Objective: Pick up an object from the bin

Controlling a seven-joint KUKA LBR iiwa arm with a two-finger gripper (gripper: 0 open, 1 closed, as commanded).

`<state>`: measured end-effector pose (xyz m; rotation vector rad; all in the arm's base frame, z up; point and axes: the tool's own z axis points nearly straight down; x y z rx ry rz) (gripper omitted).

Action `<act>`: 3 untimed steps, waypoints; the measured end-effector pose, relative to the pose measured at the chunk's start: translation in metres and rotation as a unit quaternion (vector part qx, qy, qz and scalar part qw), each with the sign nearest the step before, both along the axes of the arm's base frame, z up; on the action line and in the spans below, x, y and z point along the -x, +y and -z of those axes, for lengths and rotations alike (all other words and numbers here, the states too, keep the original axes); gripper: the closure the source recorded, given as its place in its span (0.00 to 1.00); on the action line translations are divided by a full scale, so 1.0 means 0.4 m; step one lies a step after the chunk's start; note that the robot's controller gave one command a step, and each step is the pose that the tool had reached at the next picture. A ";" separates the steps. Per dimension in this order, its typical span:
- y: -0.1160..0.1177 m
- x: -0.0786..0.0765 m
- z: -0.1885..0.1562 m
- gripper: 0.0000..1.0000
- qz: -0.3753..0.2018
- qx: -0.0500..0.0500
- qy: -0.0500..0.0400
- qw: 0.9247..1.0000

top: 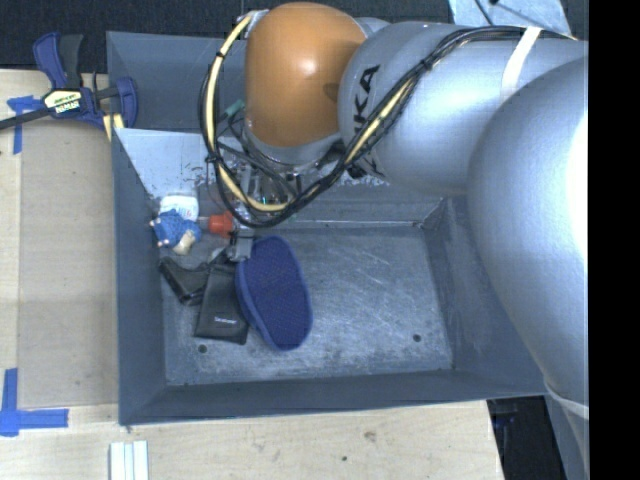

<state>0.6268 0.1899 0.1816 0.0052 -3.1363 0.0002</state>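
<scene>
Jaws tucked under the wrist, open or shut I cannot tell. Gripper (238, 236) sits left of centre, at the top end of the blue oval pouch (273, 293), with a black flat case (223, 308) touching it. The risk is this crowded corner: it may snag both, or slip off.

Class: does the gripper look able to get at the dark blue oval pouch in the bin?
Probably yes. The blue oval pouch lies uncovered just beside the gripper; only the black flat case meets its left edge.
</scene>
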 end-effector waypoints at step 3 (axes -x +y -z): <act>-0.067 0.049 -0.062 1.00 -0.210 -0.001 -0.009 0.978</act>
